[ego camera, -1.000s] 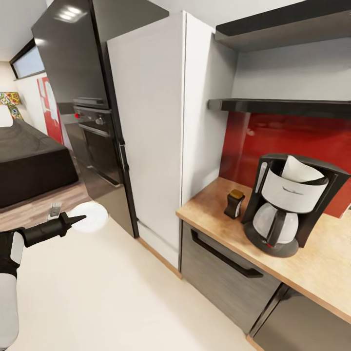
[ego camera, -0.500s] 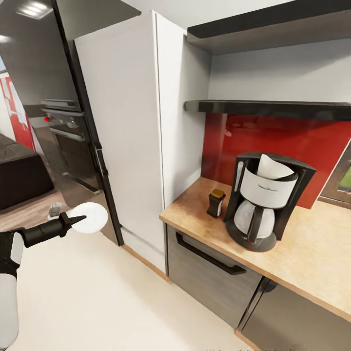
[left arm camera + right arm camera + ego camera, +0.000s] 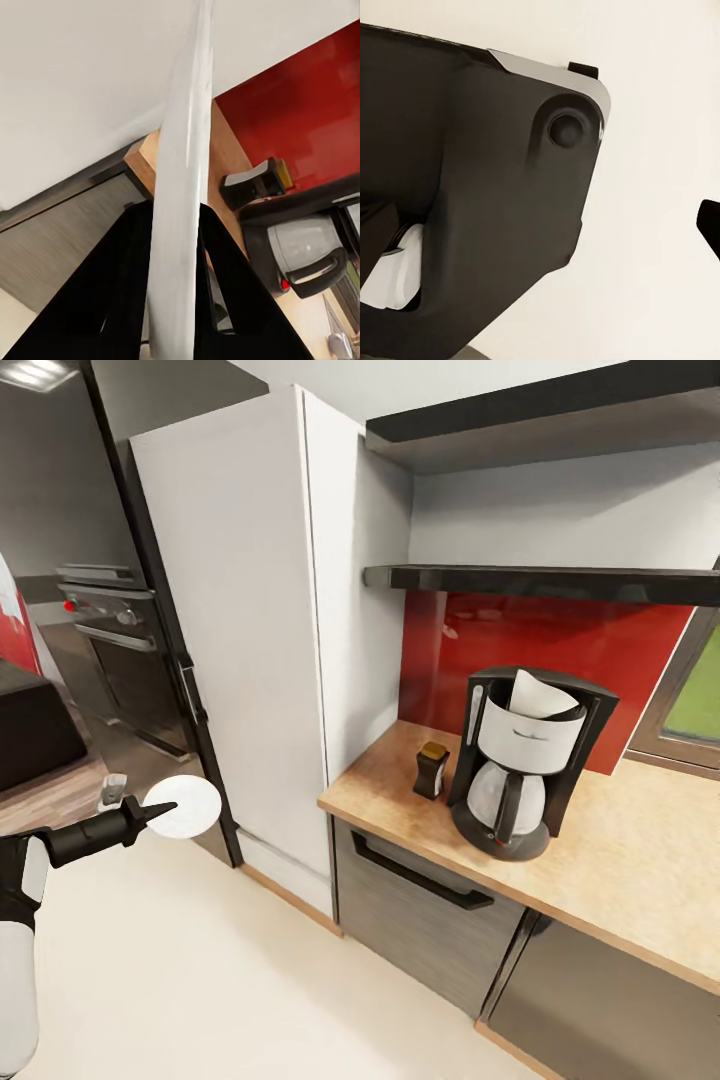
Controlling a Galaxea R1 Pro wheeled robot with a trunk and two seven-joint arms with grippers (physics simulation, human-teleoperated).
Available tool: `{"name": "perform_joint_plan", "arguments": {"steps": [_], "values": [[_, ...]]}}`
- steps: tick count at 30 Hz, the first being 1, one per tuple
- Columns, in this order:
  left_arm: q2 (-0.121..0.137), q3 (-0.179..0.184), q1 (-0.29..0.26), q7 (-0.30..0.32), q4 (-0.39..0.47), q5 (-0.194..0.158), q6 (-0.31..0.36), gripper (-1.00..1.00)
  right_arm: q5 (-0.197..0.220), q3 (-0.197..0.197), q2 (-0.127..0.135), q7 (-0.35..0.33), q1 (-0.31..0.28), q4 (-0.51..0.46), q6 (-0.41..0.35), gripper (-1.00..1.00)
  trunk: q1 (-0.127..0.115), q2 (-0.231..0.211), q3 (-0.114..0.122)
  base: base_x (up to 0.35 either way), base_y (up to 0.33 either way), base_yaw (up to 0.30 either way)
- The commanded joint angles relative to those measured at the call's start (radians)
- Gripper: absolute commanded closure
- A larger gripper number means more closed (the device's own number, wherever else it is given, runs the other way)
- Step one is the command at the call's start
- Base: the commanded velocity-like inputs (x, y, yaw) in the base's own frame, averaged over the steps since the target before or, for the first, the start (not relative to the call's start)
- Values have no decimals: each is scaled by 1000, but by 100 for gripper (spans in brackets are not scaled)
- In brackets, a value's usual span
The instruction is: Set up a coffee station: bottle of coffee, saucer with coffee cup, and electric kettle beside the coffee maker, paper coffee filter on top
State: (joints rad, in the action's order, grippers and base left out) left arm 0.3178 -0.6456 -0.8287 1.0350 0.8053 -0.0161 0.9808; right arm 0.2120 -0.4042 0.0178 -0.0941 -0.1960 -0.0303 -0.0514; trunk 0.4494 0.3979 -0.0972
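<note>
My left fingers point(image 3: 176, 300) are clamped on the rim of the saucer point(image 3: 180, 187), one black finger on each face. It is stiff, thin, glazed and breakable, so it could slide or swing in an edge pinch; I judge a hold deep on the rim is the safest, with the plate set down flat.

The left wrist view shows the saucer edge-on, and beyond it the bottle of coffee point(image 3: 255, 182) standing just beside the coffee maker point(image 3: 304, 251). The head view shows its round white face point(image 3: 183, 806) at my left gripper point(image 3: 150, 813), well short of the coffee maker point(image 3: 525, 760), which stands on the kitchen countertop with the paper coffee filter point(image 3: 540, 697) in its top and the bottle point(image 3: 432, 770) just beside it.

Whether my right fingers are apart or together I cannot tell.
</note>
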Motion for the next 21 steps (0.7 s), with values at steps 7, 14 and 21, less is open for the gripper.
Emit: {"name": "perform_joint_plan", "arguments": {"steps": [7,14,21], "values": [[-2,0,-1,-1,-2,-1,7,100,10,-7,1,-3,0,-2,-5,-100,1,2,0,0,0,-132],[-18,-1,-1,-5,-3,4,7,100,10,-6,1,-3,0,-2,-5,-100,1,2,3,0,0,-251],[-33,0,-1,-2,-4,3,7,100,10,-7,1,-3,0,-3,-5,-100,1,2,6,0,0,-261]]}}
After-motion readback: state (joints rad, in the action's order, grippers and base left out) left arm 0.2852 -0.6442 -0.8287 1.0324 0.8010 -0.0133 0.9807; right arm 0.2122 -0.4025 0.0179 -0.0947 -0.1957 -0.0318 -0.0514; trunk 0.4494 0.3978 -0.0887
